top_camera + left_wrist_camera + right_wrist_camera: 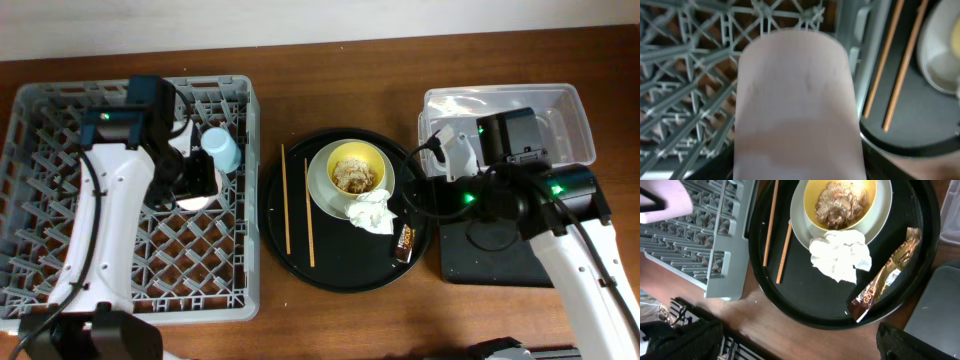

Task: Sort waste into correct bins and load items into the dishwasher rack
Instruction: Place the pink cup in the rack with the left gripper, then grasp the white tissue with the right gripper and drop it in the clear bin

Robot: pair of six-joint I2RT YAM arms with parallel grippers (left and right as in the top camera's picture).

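Left pincer (188, 176) — around pink cup (796, 102) (blurred)

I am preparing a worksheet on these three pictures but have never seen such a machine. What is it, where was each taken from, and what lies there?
It is a robot: two white arms, each ending in a two-finger gripper. One picture looks down on the wooden table; the other two come from wrist cameras. At left stands a large grey plastic rack holding a small light-blue cup. The left gripper is at a small pink cup over the rack; whether it grips is unclear. A round black tray mid-table carries two wooden chopsticks, a pale round plate, a yellow bowl of food scraps, crumpled white tissue and a gold foil wrapper. At right lie a clear plastic tub and a black rectangular tray.
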